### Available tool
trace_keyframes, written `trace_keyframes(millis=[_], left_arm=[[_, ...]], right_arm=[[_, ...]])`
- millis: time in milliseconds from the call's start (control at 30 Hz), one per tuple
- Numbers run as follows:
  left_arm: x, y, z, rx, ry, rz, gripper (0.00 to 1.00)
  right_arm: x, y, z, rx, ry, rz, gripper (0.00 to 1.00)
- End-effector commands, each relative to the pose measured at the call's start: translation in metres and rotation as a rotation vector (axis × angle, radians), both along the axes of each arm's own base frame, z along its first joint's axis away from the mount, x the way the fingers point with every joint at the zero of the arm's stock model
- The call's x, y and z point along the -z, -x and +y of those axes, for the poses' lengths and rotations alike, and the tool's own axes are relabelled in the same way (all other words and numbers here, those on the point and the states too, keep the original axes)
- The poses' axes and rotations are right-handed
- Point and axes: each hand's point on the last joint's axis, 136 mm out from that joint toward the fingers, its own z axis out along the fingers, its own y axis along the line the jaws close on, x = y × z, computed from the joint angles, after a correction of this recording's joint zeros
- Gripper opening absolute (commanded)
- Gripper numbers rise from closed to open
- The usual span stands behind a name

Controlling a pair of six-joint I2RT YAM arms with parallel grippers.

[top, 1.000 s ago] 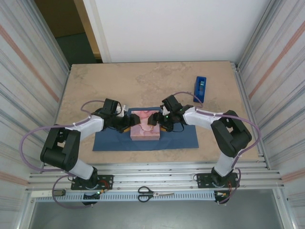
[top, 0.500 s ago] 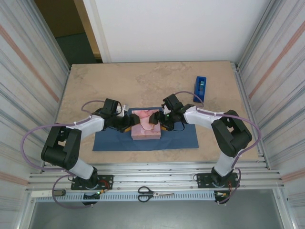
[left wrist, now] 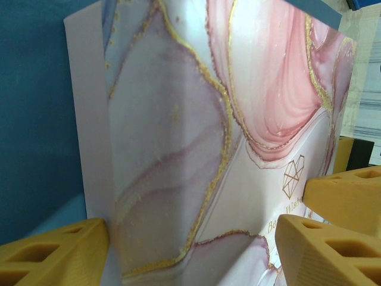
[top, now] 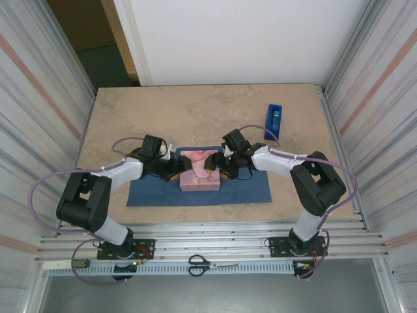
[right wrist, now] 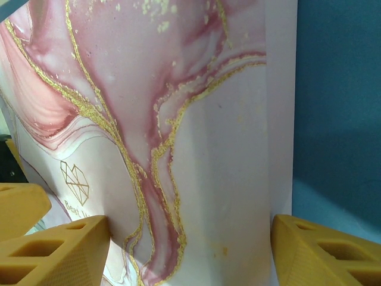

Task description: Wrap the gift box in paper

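The gift box (top: 199, 179), marbled pink, white and mauve with gold veins, lies on the dark blue paper (top: 247, 189) in the middle of the table. My left gripper (top: 177, 168) is at the box's left side and my right gripper (top: 212, 166) at its right side. In the left wrist view the box (left wrist: 178, 149) spans the open left gripper (left wrist: 190, 253); one finger touches its white side wall, the other lies over its face. The right gripper (right wrist: 190, 250) stands open the same way over the box (right wrist: 196, 119). Blue paper (left wrist: 30, 119) (right wrist: 339, 89) shows beside the box.
A royal-blue tape dispenser (top: 274, 121) stands at the back right of the table. Scissors (top: 213, 264) lie on the metal rail at the near edge. Corrugated walls close in both sides.
The box has shifted slightly to the right on the paper, and both grippers have barely moved. Their jaws have stayed wide.
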Motion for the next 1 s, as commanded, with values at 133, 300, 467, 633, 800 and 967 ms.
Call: trace_keyframes(millis=[133, 300, 467, 633, 800, 967], left_arm=[[-0.007, 0.008, -0.004, 0.020, 0.008, 0.007, 0.73], [-0.007, 0.009, -0.003, 0.020, 0.005, 0.004, 0.73], [-0.008, 0.012, -0.002, 0.018, 0.012, 0.003, 0.73], [-0.013, 0.011, -0.003, 0.016, 0.019, -0.008, 0.71], [-0.015, 0.011, -0.002, 0.011, 0.015, -0.016, 0.71], [-0.010, 0.013, 0.000, 0.009, 0.007, 0.000, 0.74]], right_arm=[[0.003, 0.009, -0.002, 0.013, 0.028, 0.028, 0.69], [-0.001, 0.008, -0.003, 0.019, 0.033, 0.009, 0.69], [-0.003, 0.008, -0.005, 0.015, 0.033, 0.016, 0.67], [-0.005, 0.008, -0.004, 0.020, 0.021, 0.010, 0.66], [-0.006, 0.008, -0.002, 0.023, 0.017, -0.005, 0.68], [-0.008, 0.007, 0.001, 0.019, 0.007, 0.000, 0.68]])
